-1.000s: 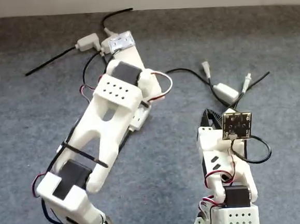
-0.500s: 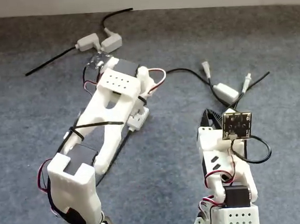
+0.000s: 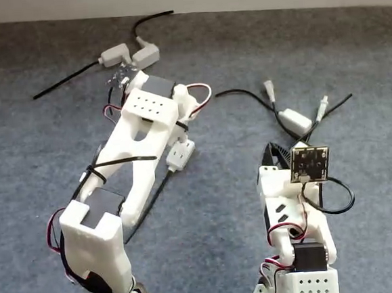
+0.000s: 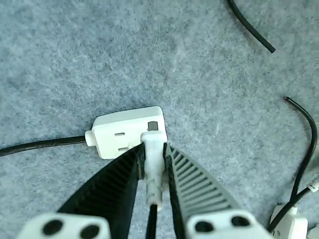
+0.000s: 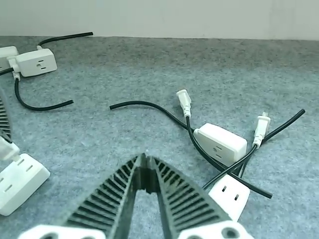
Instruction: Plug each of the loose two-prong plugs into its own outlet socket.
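Observation:
My left gripper (image 4: 153,148) is shut on a white two-prong plug (image 4: 154,172), whose tip touches the face of a white outlet socket (image 4: 124,132) at one corner. That socket (image 3: 181,154) lies beside the left arm in the high view and also appears in the right wrist view (image 5: 20,181). Two loose plugs (image 5: 184,102) (image 5: 260,127) lie on their black cords around another socket (image 5: 222,142); they sit at the right in the high view (image 3: 269,88) (image 3: 324,104). My right gripper (image 5: 145,160) is shut and empty, short of them.
Two more white sockets (image 3: 114,56) (image 3: 146,55) lie at the far edge of the grey carpet (image 3: 351,53). A further socket (image 5: 229,194) rests close to my right gripper. Black cords (image 3: 246,96) cross the floor between the arms.
The left arm has drawn back from the far sockets and folded down over the nearer socket. The right arm has not moved.

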`<action>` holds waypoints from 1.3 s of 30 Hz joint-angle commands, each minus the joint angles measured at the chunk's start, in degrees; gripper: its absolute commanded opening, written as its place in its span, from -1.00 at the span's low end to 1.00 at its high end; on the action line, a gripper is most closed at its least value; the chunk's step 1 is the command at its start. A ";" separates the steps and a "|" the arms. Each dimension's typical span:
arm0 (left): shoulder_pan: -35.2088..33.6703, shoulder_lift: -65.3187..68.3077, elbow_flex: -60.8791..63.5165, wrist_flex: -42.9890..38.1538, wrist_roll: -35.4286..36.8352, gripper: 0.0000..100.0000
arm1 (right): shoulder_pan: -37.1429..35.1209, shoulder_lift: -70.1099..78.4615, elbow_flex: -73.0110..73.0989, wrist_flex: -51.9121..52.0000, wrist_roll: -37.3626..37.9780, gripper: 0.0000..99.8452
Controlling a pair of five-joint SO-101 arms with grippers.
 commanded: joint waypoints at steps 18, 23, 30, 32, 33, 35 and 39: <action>2.51 4.44 -2.07 -1.49 0.35 -0.99 | 0.31 -0.22 7.69 0.13 -0.62 -0.98; 1.89 5.67 -3.03 -1.49 0.35 -0.99 | 0.31 -0.22 7.69 0.13 -0.62 -0.98; 1.71 1.71 -3.30 0.79 0.35 -0.99 | 0.31 -0.22 7.69 0.13 -0.62 -0.98; 1.63 0.22 -3.38 2.02 0.35 -0.99 | 0.31 -0.22 7.69 0.13 -0.62 -0.98; 1.63 -0.31 -3.21 2.20 0.35 -0.99 | 0.31 -0.22 7.69 0.13 -0.62 -0.98; 1.63 -0.75 -2.95 2.20 0.35 -0.99 | 0.31 -0.22 7.69 0.13 -0.62 -0.98; 1.54 -0.13 -2.95 2.20 0.35 -0.99 | 0.31 -0.22 7.69 0.13 -0.62 -0.98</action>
